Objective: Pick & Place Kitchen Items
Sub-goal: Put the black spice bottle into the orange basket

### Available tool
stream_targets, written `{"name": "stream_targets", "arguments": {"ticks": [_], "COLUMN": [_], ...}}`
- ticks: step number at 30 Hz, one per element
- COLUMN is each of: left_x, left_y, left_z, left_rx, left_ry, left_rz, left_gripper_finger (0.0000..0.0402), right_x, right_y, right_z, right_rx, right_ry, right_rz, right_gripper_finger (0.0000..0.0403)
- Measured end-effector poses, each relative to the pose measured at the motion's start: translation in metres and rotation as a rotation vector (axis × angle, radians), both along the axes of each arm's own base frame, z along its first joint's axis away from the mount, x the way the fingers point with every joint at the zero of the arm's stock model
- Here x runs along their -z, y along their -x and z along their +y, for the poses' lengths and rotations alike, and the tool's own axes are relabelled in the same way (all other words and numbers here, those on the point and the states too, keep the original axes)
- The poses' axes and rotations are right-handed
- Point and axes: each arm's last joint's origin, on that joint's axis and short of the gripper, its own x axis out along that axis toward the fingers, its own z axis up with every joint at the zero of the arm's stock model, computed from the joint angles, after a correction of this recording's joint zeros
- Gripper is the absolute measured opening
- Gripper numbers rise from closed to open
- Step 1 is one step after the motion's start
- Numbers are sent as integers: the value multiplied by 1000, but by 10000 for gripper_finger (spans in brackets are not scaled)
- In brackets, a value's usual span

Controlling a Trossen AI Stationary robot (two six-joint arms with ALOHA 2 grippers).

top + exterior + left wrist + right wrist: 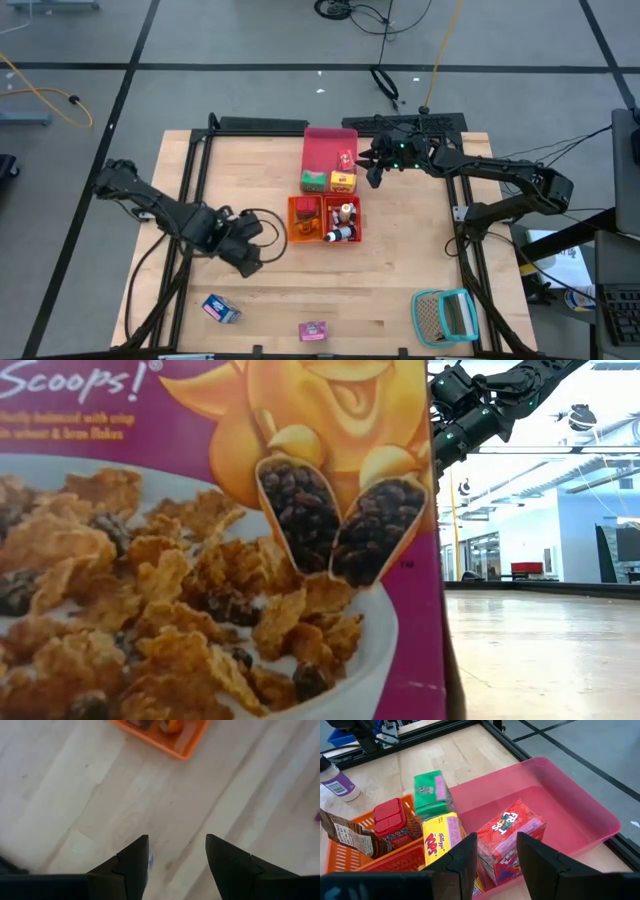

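My right gripper is open and hangs over the right rim of the pink-red tray. Its fingers stand above a red cereal box that lies in that tray; I see no touch. A yellow box and a green box stand at the tray's near end. My left gripper is open over bare wood, left of the orange trays. A blue box and a pink box lie near the table's near edge.
The orange trays hold a red-lidded jar, a brown packet and small bottles. A teal mesh basket sits at the near right corner. In the low view the pink cereal box blocks most of the picture. A black frame edges the table.
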Motion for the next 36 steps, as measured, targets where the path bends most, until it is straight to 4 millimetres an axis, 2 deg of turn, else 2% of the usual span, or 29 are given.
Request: {"name": "stream_targets", "arguments": {"ticks": [7, 15, 20, 25, 33, 36], "left_x": [2, 19, 40, 56, 71, 82], "left_y": [24, 48, 64, 76, 83, 84], "left_z": [-23, -49, -55, -58, -59, -56], "left_rx": [-110, -218, -290, -353, -361, -358], "left_ry": [-78, -100, -125, -130, -148, -170], "left_rz": [-20, -100, -90, -77, -127, -136], "left_gripper_finger": [198, 198, 200, 222, 268, 276], "right_x": [0, 0, 0, 0, 0, 0], "right_y": [0, 0, 0, 0, 0, 0], "right_z": [0, 0, 0, 0, 0, 0], "right_rx": [0, -9, -9, -9, -9, -9], "right_ry": [0, 16, 16, 16, 16, 16], "right_rz": [0, 5, 5, 5, 5, 5], "right_gripper_finger": [132, 132, 132, 132, 132, 132]}}
